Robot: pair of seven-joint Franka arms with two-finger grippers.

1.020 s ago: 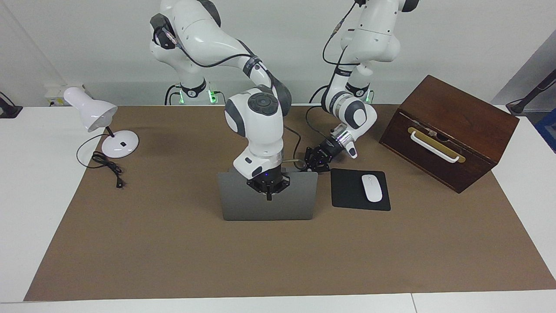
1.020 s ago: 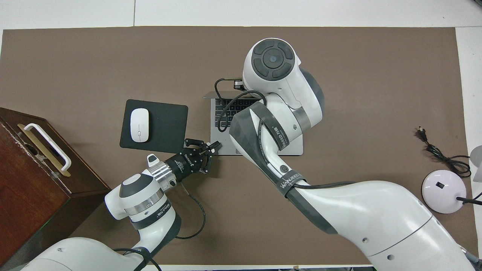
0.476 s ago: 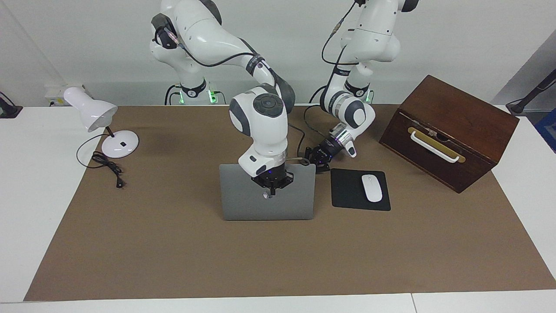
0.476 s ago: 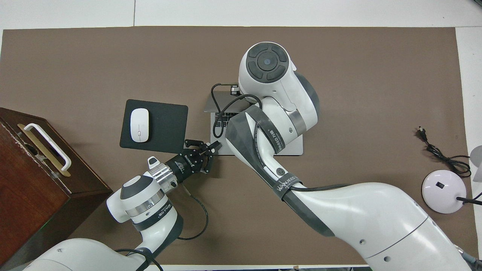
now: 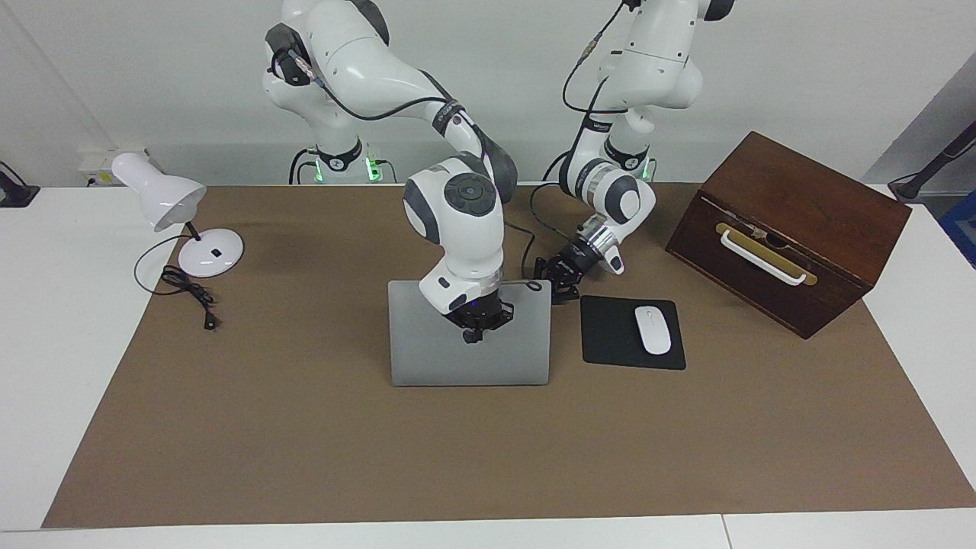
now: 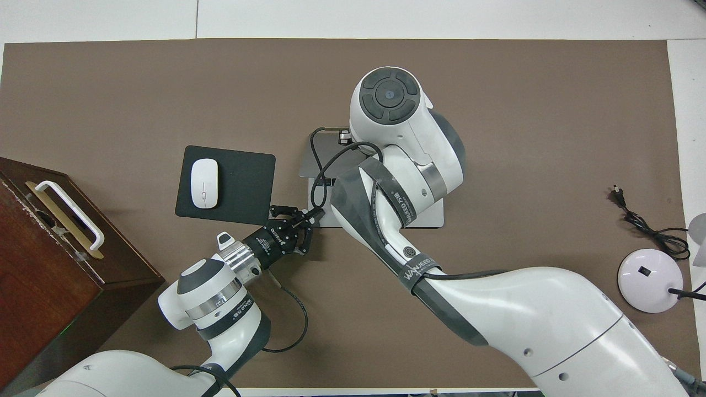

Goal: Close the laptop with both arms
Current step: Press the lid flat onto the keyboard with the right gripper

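Right gripper (image 5: 474, 329) pressed laptop (image 5: 427, 358) lid under its fingers, probably to fold it; fingers shut. Left gripper (image 5: 559, 280), fingers shut, steadied base corner.

Right tool (image 5: 474, 334) points down; left tool (image 5: 559, 284) reaches low.

Bright, even room light from above, soft faint shadows under both arms on the bench (image 5: 305, 450), frames sharp, no glare.
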